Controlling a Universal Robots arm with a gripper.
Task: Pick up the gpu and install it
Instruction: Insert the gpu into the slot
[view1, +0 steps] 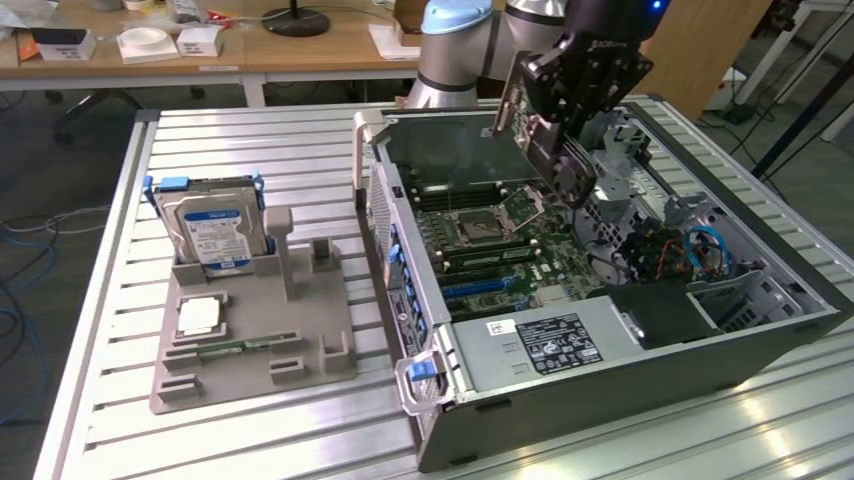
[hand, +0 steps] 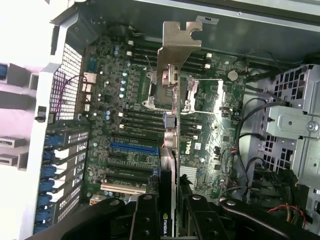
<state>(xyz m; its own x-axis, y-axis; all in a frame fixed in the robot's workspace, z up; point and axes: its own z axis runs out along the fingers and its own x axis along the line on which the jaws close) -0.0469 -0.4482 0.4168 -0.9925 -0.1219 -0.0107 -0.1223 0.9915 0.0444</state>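
My gripper (view1: 547, 135) hangs over the open computer case (view1: 601, 390), shut on the gpu (view1: 454, 150). The card is held on edge above the motherboard (view1: 501, 250), clear of it. Its black cooler faces the exterior view's left and the green circuit board faces the right. In the wrist view the gpu (hand: 170, 150) is edge-on between my fingers (hand: 145, 220), with its silver end bracket (hand: 177, 45) at the far end. It hovers over the motherboard (hand: 125, 100) near the CPU socket, beside the blue slot (hand: 132, 148).
A grey fixture tray (view1: 314, 345) stands at the exterior view's left on the slatted metal table (view1: 254, 150). It holds an upright blue-labelled hard drive (view1: 214, 235), a CPU (view1: 198, 315) and a memory stick (view1: 240, 347). Inside the case are a power supply (view1: 561, 342), cables (view1: 694, 250) and drive cages (hand: 295, 120).
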